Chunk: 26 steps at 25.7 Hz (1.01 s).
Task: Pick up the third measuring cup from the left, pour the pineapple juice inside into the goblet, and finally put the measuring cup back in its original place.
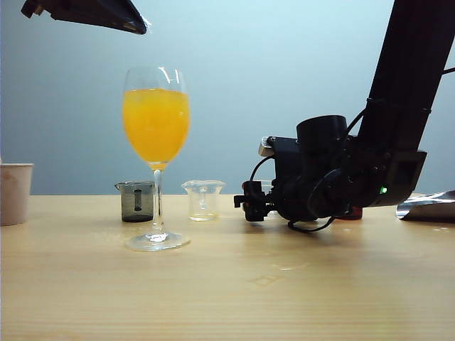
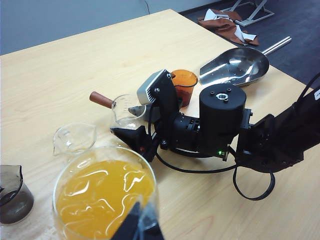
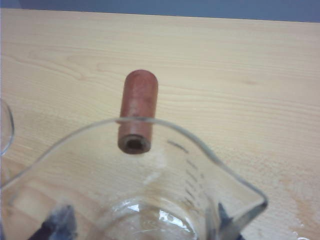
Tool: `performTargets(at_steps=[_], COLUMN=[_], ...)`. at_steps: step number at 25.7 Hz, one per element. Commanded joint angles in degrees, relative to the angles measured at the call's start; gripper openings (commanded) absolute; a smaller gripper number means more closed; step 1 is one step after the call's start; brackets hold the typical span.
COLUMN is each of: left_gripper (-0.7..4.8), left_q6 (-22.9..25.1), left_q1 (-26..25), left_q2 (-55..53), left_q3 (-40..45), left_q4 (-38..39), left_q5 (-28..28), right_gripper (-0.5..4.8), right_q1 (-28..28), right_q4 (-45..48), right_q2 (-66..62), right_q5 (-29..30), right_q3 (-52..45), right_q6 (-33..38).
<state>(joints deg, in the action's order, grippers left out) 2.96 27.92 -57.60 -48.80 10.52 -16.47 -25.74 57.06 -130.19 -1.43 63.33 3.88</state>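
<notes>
The third measuring cup, clear with a reddish-brown handle, stands on the wooden table with my right gripper shut on it, one dark finger on each side. Its bottom looks clear, and the pineapple juice is out of view. In the left wrist view the same cup sits between the right gripper's fingers. The goblet, full of orange juice, stands to the left of the right gripper. My left gripper hangs above the goblet, and its jaws are shut.
A dark grey cup and an all-clear cup stand behind the goblet. An amber cup and a metal scoop lie beyond the right arm. A paper cup stands at the far left edge.
</notes>
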Motion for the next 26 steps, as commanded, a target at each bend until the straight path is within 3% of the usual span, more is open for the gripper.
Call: performTargets(at_steps=[1, 6, 8, 10, 13, 16, 19, 26], left_gripper=[-0.06, -0.06, -0.06, -0.06, -0.06, -0.06, -0.06, -0.06], left_q6=[0.1, 0.1, 0.0, 0.0, 0.0, 0.0, 0.0, 0.0], left_q1=[0.0, 0.0, 0.0, 0.0, 0.0, 0.0, 0.0, 0.0], left_q2=[0.0, 0.1, 0.1, 0.0, 0.1, 0.1, 0.1, 0.1], left_q3=[-0.3, -0.3, -0.3, -0.3, -0.3, -0.3, -0.3, -0.3], left_q4=[-0.3, -0.3, -0.3, -0.3, -0.3, -0.3, -0.3, -0.3], left_q5=[0.0, 0.4, 0.4, 0.4, 0.4, 0.4, 0.4, 0.4], right_gripper=[1.57, 1.72, 2.09, 2.80, 2.94, 3.03, 3.58, 3.60], right_q1=[-0.1, -0.1, -0.1, -0.1, -0.1, -0.1, 0.0, 0.0], right_q4=[-1.7, -2.4, -2.9, -3.3, -3.3, -3.3, -3.3, -3.3], right_q2=[-0.1, -0.1, 0.0, 0.0, 0.0, 0.0, 0.0, 0.2], right_q5=[0.3, 3.3, 5.7, 7.7, 7.8, 7.4, 7.0, -0.2], right_q3=[0.1, 0.2, 0.2, 0.2, 0.2, 0.2, 0.2, 0.2], right_q6=[0.9, 2.4, 2.8, 3.7, 3.7, 3.6, 3.6, 3.6])
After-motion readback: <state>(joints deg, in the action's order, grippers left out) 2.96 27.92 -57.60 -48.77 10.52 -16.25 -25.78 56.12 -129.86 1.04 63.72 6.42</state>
